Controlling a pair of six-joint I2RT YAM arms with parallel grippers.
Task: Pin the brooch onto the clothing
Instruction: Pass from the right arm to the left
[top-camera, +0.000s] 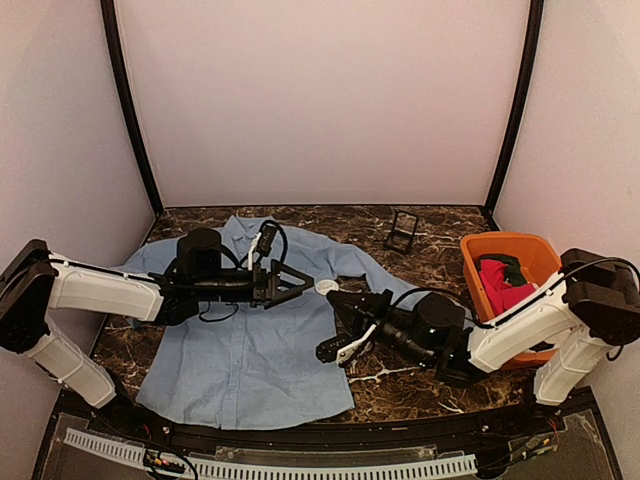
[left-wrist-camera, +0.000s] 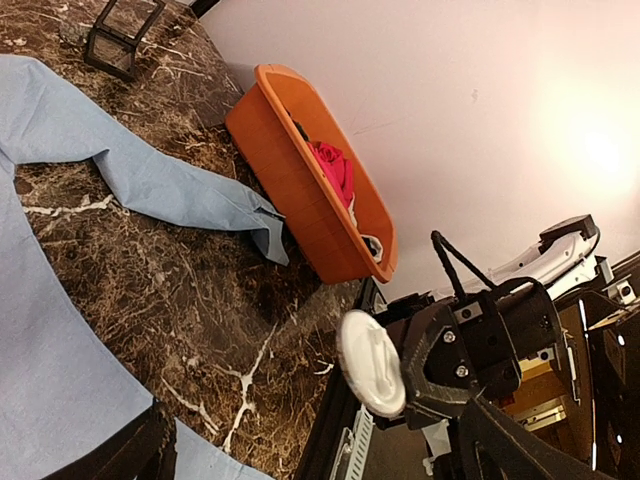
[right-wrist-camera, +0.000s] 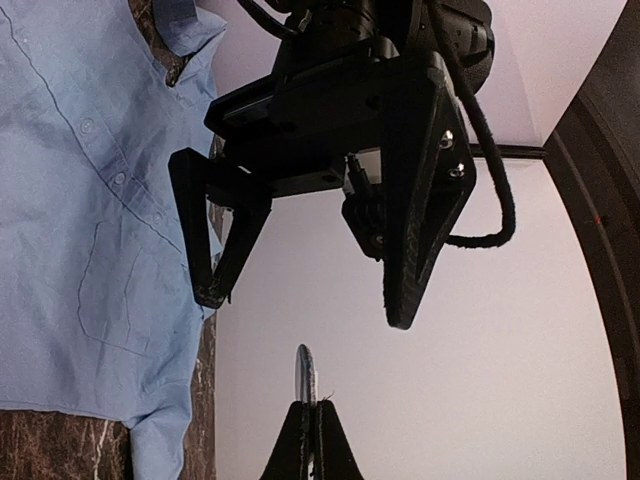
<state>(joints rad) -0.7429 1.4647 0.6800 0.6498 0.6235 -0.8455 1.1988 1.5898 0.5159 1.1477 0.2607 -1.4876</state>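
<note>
The clothing, a light blue shirt (top-camera: 240, 345), lies flat on the marble table, with one sleeve (left-wrist-camera: 150, 180) stretched toward the basket. Its button placket and chest pocket (right-wrist-camera: 75, 200) show in the right wrist view. The brooch (top-camera: 327, 287) is a small white disc held above the shirt's right edge; its flat face (left-wrist-camera: 370, 362) shows in the left wrist view. My right gripper (top-camera: 336, 296) is shut on the brooch, which is seen edge-on (right-wrist-camera: 304, 368) between its tips (right-wrist-camera: 311, 405). My left gripper (top-camera: 303, 281) stands open, facing the brooch, with the disc just beyond its fingertips (right-wrist-camera: 215, 290).
An orange basket (top-camera: 478, 262) holding a red garment (top-camera: 508, 290) sits at the right, also seen from the left wrist (left-wrist-camera: 300, 180). A small black stand (top-camera: 402, 231) is at the back of the table. Bare marble lies between shirt and basket.
</note>
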